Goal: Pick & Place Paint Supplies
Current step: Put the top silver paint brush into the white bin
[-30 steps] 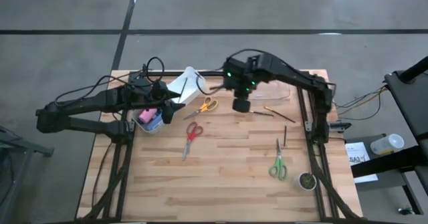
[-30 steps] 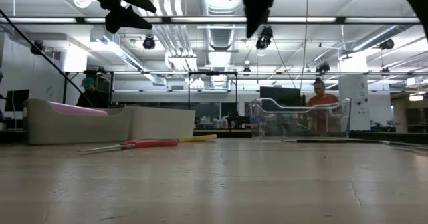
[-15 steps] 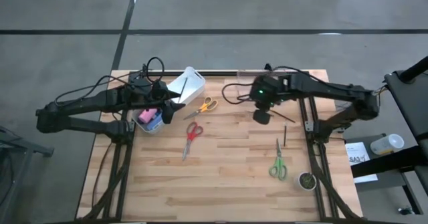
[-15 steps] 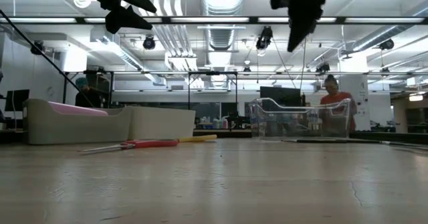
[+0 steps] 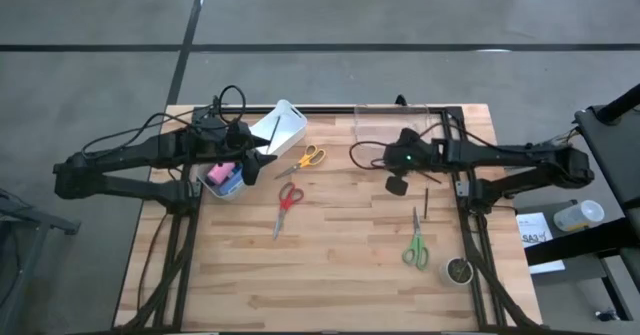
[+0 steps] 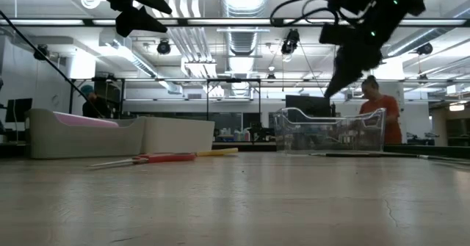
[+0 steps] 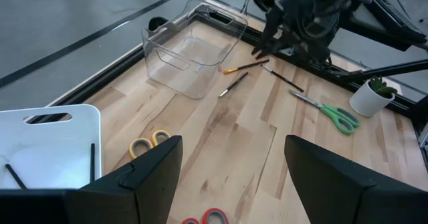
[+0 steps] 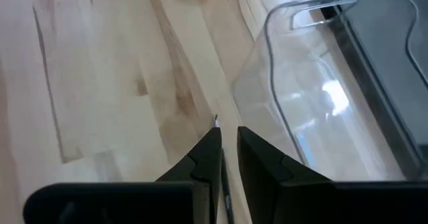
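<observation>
Wooden desk below; your right tool reaches low, fingers nearly closed above a paintbrush; left tool hovers wide open, empty.

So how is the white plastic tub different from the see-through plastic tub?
The white plastic tub hides what is behind its walls; the see-through plastic tub lets the wood show through. The white one has thin dark sticks in it; the see-through one looks empty. The white one sits by the left gripper, the see-through one by the right gripper. Both are open-topped and stand at the table's far edge.
</observation>
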